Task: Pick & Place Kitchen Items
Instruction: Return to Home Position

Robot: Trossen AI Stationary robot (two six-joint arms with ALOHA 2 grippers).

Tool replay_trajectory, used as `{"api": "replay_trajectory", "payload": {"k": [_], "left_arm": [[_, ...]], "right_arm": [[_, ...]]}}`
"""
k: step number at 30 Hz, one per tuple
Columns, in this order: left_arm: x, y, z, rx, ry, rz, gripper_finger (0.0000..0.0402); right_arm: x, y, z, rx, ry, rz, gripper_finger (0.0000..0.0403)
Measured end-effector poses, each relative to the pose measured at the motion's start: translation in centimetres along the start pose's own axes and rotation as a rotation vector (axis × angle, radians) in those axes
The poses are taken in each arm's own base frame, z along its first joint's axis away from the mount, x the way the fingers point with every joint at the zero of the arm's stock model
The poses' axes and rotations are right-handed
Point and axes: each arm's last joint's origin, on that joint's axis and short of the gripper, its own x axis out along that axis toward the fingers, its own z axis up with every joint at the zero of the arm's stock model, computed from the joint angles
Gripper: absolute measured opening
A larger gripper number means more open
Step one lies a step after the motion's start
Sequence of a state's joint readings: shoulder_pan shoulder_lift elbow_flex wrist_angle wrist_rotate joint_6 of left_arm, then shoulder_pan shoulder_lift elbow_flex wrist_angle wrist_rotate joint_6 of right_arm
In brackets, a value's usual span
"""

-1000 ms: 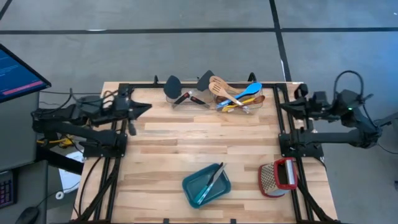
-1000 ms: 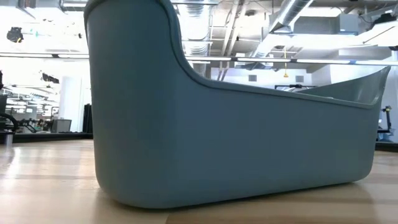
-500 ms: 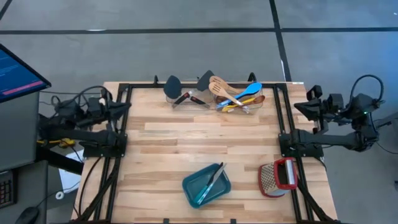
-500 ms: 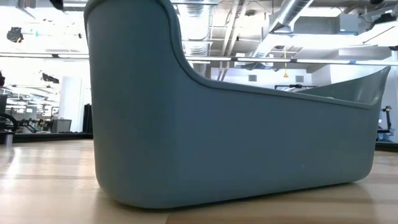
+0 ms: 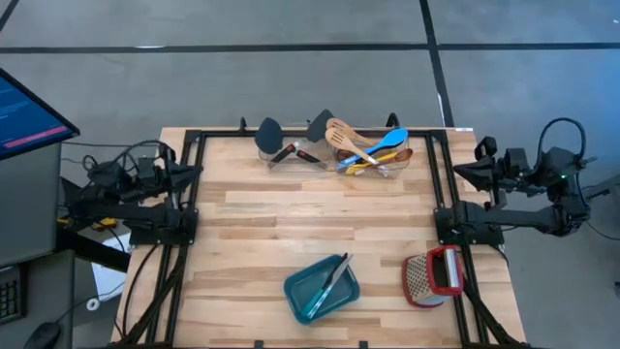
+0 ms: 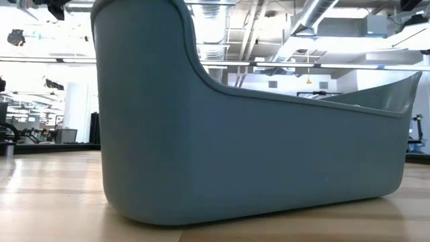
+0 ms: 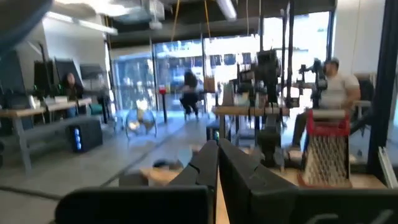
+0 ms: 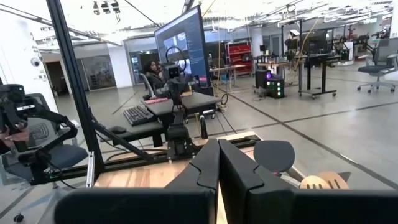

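Utensils (image 5: 360, 147) in clear bin (image 5: 401, 161); left pincer (image 5: 197, 170), right pincer (image 5: 457, 172) closed at sides.

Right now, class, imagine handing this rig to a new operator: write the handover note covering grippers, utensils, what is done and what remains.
Left gripper: shut, empty, at the left edge of the table.
Right gripper: shut, empty, at the right edge.
Utensils: black spatulas stand in a clear bin at the far side. The spoons, wooden, blue and yellow, lie in the second clear bin beside it.
Done: every utensil in view is binned.
Left: probably nothing. The teal bin and grater sit near the front edge.
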State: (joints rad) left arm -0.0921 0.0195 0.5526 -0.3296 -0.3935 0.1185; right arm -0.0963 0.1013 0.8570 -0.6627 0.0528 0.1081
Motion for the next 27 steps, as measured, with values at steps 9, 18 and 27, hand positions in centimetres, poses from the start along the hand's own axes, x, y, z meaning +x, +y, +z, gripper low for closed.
{"api": "replay_trajectory", "payload": {"k": [9,18,27], "left_arm": [[-0.1,0.0,-0.4,-0.047,0.002,0.000,0.0002],[-0.1,0.0,-0.4,-0.050,0.002,0.001,0.0002],[0.0,0.0,-0.6,-0.046,0.004,0.002,0.0002]], "right_arm": [[-0.2,0.0,-0.2,-0.003,0.011,-0.001,0.0000],[-2.5,-0.2,-0.6,0.039,-0.027,-0.007,0.0000],[-1.3,-0.3,-1.9,-0.027,0.012,-0.016,0.0000]]}}
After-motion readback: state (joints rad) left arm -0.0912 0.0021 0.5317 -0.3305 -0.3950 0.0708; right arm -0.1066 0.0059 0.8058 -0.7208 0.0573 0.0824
